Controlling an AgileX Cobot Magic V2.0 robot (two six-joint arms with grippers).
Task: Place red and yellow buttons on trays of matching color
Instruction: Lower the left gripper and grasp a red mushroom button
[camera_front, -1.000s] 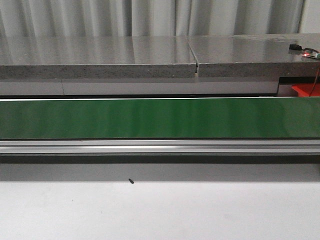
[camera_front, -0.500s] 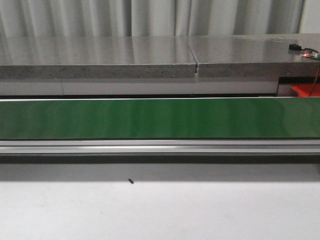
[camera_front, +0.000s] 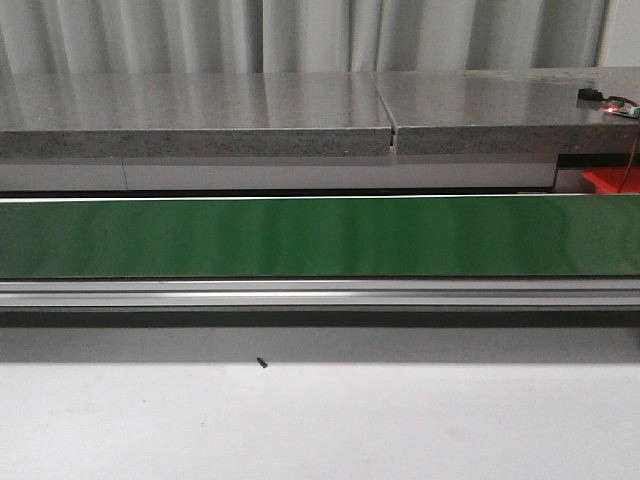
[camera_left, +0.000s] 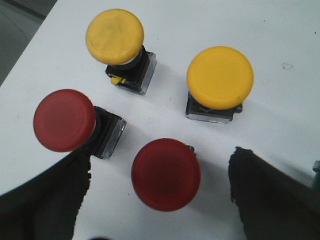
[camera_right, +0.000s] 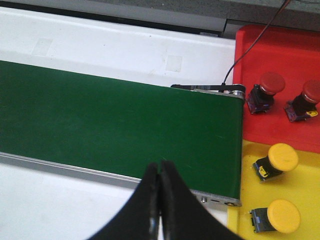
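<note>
In the left wrist view, two red buttons (camera_left: 166, 174) (camera_left: 65, 120) and two yellow buttons (camera_left: 115, 36) (camera_left: 220, 77) stand on a white table. My left gripper (camera_left: 159, 187) is open above them, its fingers either side of the nearer red button without touching it. In the right wrist view, my right gripper (camera_right: 160, 172) is shut and empty over the green conveyor belt (camera_right: 110, 125). Beyond the belt's end, a red tray (camera_right: 285, 60) holds two red buttons (camera_right: 265, 89) (camera_right: 306, 100), and a yellow tray (camera_right: 300, 192) holds two yellow buttons (camera_right: 277, 160) (camera_right: 277, 216).
The front view shows the green belt (camera_front: 320, 236) crossing the full width, a grey stone counter (camera_front: 300, 115) behind it, and the white table (camera_front: 320, 420) in front with a small black screw (camera_front: 262, 363). Only a corner of the red tray (camera_front: 610, 180) shows at right. Neither arm appears there.
</note>
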